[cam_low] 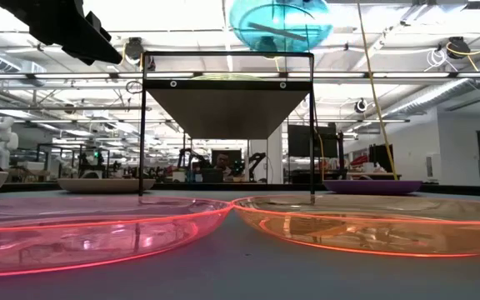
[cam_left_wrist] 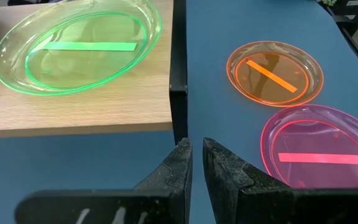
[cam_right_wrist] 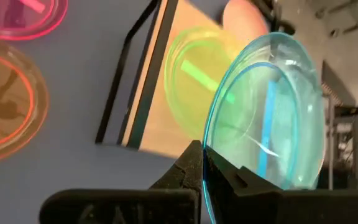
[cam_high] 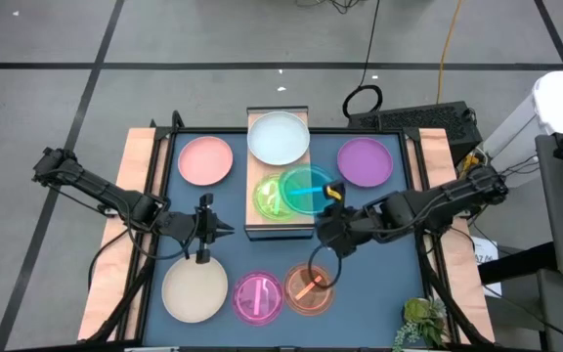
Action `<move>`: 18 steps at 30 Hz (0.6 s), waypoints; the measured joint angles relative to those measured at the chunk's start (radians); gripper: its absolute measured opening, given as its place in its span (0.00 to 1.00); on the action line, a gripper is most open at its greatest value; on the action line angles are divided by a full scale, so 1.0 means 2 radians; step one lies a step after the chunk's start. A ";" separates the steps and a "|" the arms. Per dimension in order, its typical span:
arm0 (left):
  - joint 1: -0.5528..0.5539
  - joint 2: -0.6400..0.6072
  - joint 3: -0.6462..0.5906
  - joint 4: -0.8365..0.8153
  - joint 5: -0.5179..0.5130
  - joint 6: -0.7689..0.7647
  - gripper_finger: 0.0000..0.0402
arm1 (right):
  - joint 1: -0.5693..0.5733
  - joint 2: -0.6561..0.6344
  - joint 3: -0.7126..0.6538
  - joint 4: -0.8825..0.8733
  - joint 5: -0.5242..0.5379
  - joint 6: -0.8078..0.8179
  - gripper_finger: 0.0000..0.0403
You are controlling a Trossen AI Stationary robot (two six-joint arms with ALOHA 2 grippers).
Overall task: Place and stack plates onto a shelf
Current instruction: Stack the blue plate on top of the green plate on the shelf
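Observation:
The light-wood shelf (cam_high: 262,223) stands mid-table on a black frame. On it rest the pale blue-white plate (cam_high: 279,138) at the far end and the green plate (cam_high: 270,198) nearer. My right gripper (cam_high: 328,201) is shut on the teal plate (cam_high: 308,188), which is in the air above the green one and shows high in the low view (cam_low: 280,21). On the table lie the salmon pink (cam_high: 206,159), purple (cam_high: 366,161), cream (cam_high: 194,290), magenta (cam_high: 258,296) and orange (cam_high: 310,288) plates. My left gripper (cam_left_wrist: 197,150) is slightly open and hovers left of the shelf's near end. My right gripper pinches the teal plate's rim (cam_right_wrist: 205,167) between its two fingers, at the edge nearest the arm, coming from the table's right and near side. The plate is lifted clear above the shelf and tilted, standing up from the fingers.
Wooden side boards (cam_high: 137,156) flank the blue mat. A small green plant (cam_high: 420,321) sits at the near right corner. Cables and a black box (cam_high: 413,119) lie beyond the far edge. Bare mat shows between the salmon pink and cream plates.

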 joint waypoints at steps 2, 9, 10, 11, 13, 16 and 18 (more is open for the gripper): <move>0.000 0.000 0.000 0.000 0.000 0.000 0.12 | -0.004 0.000 0.000 0.017 -0.001 -0.022 0.00; 0.000 0.000 0.000 0.000 0.000 -0.002 0.12 | -0.028 0.000 0.000 0.082 -0.051 -0.112 0.00; 0.000 0.000 0.000 0.000 0.000 -0.002 0.12 | -0.031 0.000 0.000 0.086 -0.056 -0.121 0.00; 0.000 0.000 0.000 0.000 0.000 -0.003 0.12 | -0.035 0.000 0.000 0.091 -0.057 -0.128 0.00; 0.000 0.000 0.000 0.000 0.000 -0.004 0.12 | -0.043 0.000 0.000 0.093 -0.065 -0.144 0.00; 0.000 0.000 0.000 0.000 0.000 -0.004 0.12 | -0.060 0.001 0.000 0.094 -0.104 -0.177 0.00; 0.000 0.000 0.000 0.000 0.000 -0.004 0.12 | -0.071 0.006 0.000 0.100 -0.125 -0.197 0.00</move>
